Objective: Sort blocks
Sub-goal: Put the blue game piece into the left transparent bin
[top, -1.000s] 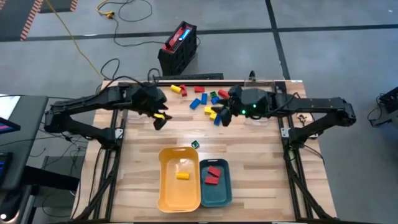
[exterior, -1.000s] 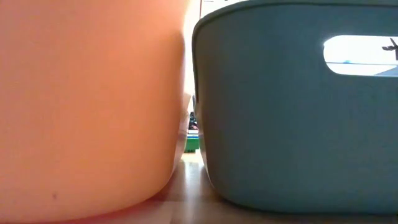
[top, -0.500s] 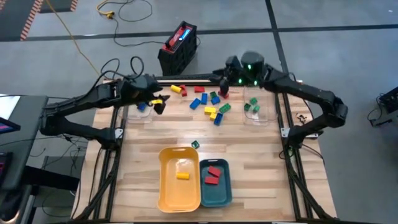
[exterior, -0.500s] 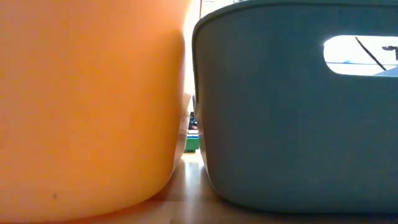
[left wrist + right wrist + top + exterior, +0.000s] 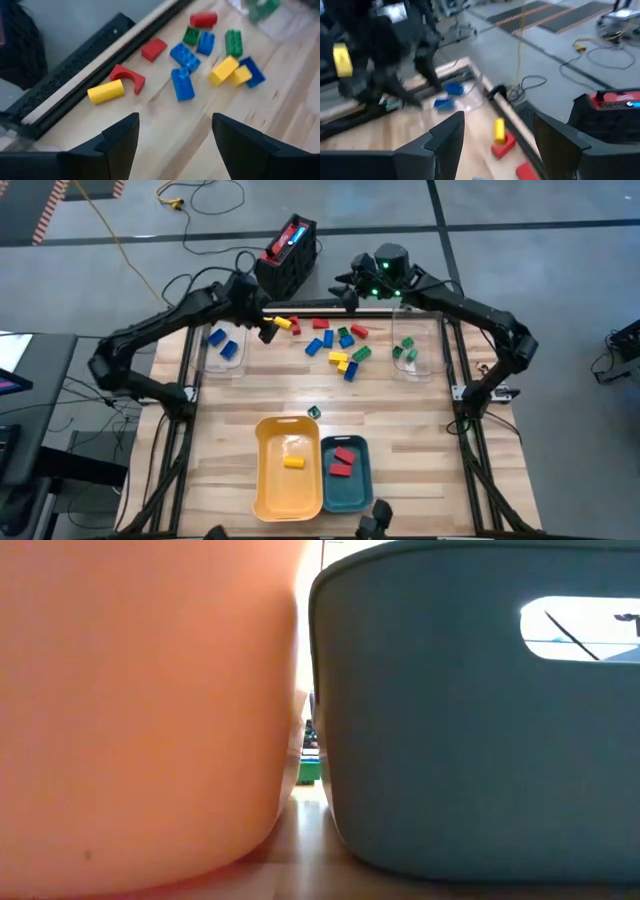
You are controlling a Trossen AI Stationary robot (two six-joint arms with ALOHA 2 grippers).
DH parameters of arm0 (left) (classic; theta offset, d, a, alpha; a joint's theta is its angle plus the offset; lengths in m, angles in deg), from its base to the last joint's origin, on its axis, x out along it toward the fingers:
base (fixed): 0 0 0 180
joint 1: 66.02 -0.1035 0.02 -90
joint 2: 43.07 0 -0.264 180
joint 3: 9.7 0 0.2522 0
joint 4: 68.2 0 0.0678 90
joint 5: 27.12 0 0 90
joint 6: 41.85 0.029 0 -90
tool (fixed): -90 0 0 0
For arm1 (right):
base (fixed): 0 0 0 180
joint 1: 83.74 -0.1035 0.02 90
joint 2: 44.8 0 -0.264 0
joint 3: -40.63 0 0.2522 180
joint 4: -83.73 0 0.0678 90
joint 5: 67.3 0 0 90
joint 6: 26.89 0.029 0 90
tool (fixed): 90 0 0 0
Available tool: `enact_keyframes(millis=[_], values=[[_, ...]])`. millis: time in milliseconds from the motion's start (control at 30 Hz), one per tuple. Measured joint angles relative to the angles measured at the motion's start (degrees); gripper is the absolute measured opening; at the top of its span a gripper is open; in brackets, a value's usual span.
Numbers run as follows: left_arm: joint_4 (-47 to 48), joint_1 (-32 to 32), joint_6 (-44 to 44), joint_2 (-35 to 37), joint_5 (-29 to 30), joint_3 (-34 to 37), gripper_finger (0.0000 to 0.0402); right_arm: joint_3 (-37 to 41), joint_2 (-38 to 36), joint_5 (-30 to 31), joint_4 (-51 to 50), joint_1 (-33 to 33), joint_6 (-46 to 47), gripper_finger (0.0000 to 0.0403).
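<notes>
Loose blocks [image 5: 335,345] in red, yellow, blue and green lie on the wood near the table's far edge. In the left wrist view the blocks [image 5: 200,60] lie past the fingers. My left gripper [image 5: 266,332] [image 5: 175,117] hangs open just left of the pile, beside a yellow cylinder [image 5: 105,91] and a red arch [image 5: 127,77]. My right gripper [image 5: 347,292] [image 5: 498,116] is open above the far edge, beyond the pile. The yellow tray [image 5: 270,490] holds a yellow block [image 5: 293,462]. Two red blocks [image 5: 343,460] lie in the teal tray [image 5: 360,492].
A clear container [image 5: 222,348] with blue blocks sits left of the pile, another [image 5: 405,352] with green blocks right of it. One small green block [image 5: 314,412] lies alone beyond the trays, seen between them [image 5: 308,770] in the low view. A black-and-red box [image 5: 287,255] stands on the floor past the far edge.
My left gripper has moved toward the far edge and slightly right, ending beside the pile. My right gripper has left its place over the pile's right side and swung to the far edge, its arm now reaching along the table's far right corner. The loose blocks have stayed put.
</notes>
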Motion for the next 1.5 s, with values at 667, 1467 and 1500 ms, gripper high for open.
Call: enact_keyframes(millis=[667,1467,1500], values=[[14.14,-1.08,0.5,-28.44,-14.56,-25.46,0.0245,0.08,-7.71,5.64,-7.29,-6.25,16.76,0.0248],[22.83,10.56,-9.3,-50.48,3.02,-44.85,0.0245,0.09,-10.6,-2.36,-13.16,-3.4,-0.13,0.0248],[23.16,10.63,-9.73,-50.48,2.95,-44.83,0.0245,0.09,-10.6,-2.88,-13.2,-3.45,-0.19,0.0248]])
